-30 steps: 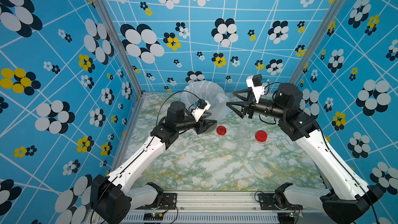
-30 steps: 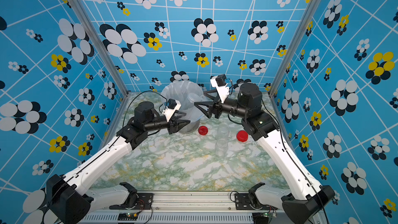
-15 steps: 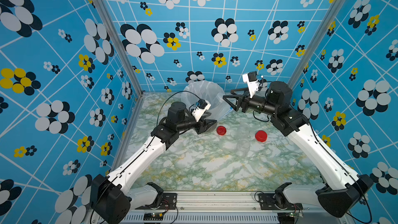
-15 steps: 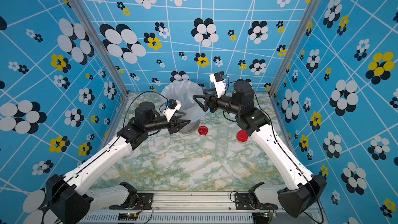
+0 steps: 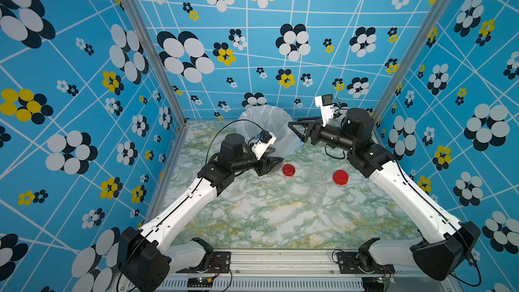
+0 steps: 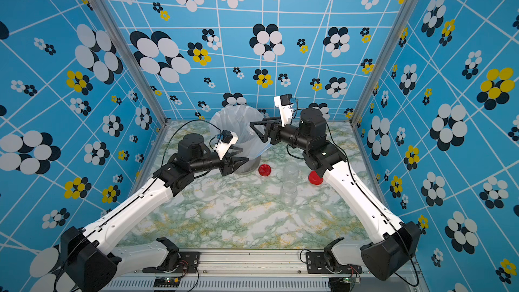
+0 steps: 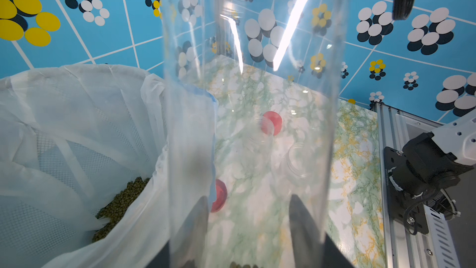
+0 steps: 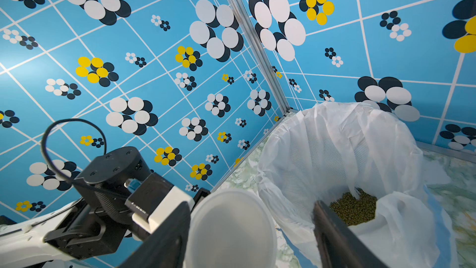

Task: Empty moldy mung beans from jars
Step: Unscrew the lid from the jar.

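My left gripper is shut on the lower part of a slim clear jar, held upright beside the bucket. A few mung beans show at its base. In a top view that gripper sits left of a red lid. The jar's whitish lid lies between the jaws of my right gripper. One finger is against the lid and the other stands off with a gap, so it is open. More mung beans lie in the bag. Two open clear jars stand on the table.
The bucket lined with a white bag stands at the back of the marble table. Two red lids lie either side of the open jars. Blue flowered walls close in three sides.
My right arm has moved left toward the bucket, bringing its jaws round the slim jar's lid, and the jaws have narrowed. The left arm has stayed put with the jar.
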Robot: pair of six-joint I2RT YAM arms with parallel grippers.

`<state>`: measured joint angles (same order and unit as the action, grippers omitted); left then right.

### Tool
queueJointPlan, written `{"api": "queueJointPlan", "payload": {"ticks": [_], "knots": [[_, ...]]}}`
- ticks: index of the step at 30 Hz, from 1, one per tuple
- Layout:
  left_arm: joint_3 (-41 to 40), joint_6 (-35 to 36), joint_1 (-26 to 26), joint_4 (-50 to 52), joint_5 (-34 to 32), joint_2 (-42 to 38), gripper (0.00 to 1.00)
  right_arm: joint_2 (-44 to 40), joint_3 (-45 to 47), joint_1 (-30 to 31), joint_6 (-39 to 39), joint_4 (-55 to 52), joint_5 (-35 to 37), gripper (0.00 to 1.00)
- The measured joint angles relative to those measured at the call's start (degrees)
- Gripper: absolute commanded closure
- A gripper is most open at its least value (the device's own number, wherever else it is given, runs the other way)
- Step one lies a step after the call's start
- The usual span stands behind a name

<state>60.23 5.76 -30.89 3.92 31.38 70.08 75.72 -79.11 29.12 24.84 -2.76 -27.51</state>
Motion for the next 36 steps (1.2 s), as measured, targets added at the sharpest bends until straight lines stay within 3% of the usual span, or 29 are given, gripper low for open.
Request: {"api": "queueJointPlan", "payload": {"ticks": [22, 24, 27, 36], "knots": [[1.7, 0.2, -0.7, 1.7, -1.5, 0.9, 0.63, -0.4, 0.3, 1.5, 2.9, 0.0, -1.5, 0.24], [1.8, 0.3, -0.9, 1.8, -1.7, 0.9, 0.63, -0.3, 0.3, 1.6, 2.7, -0.1, -1.3, 0.29], [2.1, 0.7, -1.1, 2.1, -1.9, 1.0, 0.63, 0.0, 0.3, 1.6, 2.0, -0.5, -0.5, 0.46], [2.4, 1.1, -1.1, 2.3, -2.4, 1.0, 0.64, 0.2, 0.3, 1.7, 1.7, -0.3, -0.2, 0.58]]}}
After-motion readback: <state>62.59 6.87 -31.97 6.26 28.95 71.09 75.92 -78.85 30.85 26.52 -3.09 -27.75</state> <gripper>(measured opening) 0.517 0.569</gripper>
